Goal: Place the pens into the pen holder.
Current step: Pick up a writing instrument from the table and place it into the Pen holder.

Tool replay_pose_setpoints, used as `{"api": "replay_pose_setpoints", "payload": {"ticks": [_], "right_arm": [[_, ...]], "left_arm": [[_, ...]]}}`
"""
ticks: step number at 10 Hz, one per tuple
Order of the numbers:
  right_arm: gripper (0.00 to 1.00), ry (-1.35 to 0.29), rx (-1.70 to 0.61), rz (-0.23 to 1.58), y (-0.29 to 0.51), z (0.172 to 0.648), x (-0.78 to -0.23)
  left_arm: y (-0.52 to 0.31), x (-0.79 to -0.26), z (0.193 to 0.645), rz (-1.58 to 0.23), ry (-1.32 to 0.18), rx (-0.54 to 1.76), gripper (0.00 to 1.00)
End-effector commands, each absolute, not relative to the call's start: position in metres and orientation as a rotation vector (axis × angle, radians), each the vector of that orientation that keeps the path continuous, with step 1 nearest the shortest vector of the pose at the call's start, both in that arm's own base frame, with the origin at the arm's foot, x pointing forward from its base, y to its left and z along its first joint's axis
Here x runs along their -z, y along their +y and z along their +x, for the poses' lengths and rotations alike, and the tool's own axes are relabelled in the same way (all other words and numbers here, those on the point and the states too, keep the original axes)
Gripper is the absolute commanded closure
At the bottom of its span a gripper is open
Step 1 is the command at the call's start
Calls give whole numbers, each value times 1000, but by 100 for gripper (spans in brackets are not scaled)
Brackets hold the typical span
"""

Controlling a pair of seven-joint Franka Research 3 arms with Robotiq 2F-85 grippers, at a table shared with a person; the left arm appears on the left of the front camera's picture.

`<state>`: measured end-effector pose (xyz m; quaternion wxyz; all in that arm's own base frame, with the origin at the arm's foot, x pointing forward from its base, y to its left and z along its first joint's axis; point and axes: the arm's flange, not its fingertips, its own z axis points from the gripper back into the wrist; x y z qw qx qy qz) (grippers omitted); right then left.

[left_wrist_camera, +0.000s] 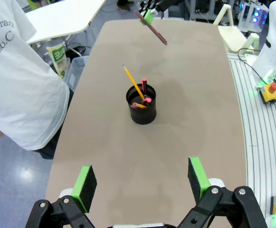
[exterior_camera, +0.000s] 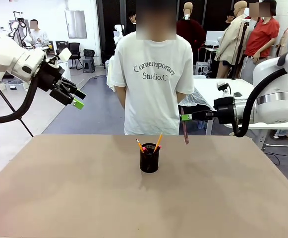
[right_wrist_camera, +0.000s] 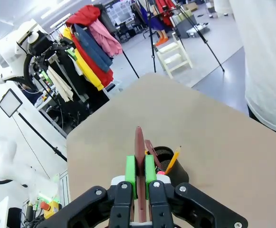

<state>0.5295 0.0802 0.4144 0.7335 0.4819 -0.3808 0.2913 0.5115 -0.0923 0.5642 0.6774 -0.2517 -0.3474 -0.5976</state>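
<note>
My right tool (exterior_camera: 185, 117) is clamped on the last reddish pen (exterior_camera: 185, 133), high above the desk (exterior_camera: 59, 198). The pen holder (exterior_camera: 149, 160) sits below and leftward, four pens inside; next I must carry over and lower. My left tool (exterior_camera: 77, 99) hangs apart.

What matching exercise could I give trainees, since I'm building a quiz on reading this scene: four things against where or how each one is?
Things:
1. yellow-orange pen
2. reddish-pink pen
3. left gripper
4. pen holder

States:
A. open, raised above the table's left side
B. standing on the table near its middle
C. leaning inside the black mesh cup
D. pinched in the shut right gripper, hanging above the table

Pairs: 1-C, 2-D, 3-A, 4-B
</note>
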Motion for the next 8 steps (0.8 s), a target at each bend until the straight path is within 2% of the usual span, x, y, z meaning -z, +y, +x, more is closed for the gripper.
{"api": "replay_pose_setpoints", "payload": {"ticks": [1, 8], "right_arm": [[100, -830, -661, 1048, 83, 530, -417], [100, -830, -661, 1048, 83, 530, -417]], "left_arm": [[-92, -566, 512, -559, -780, 1347, 0], [-92, -566, 512, -559, -780, 1347, 0]]}}
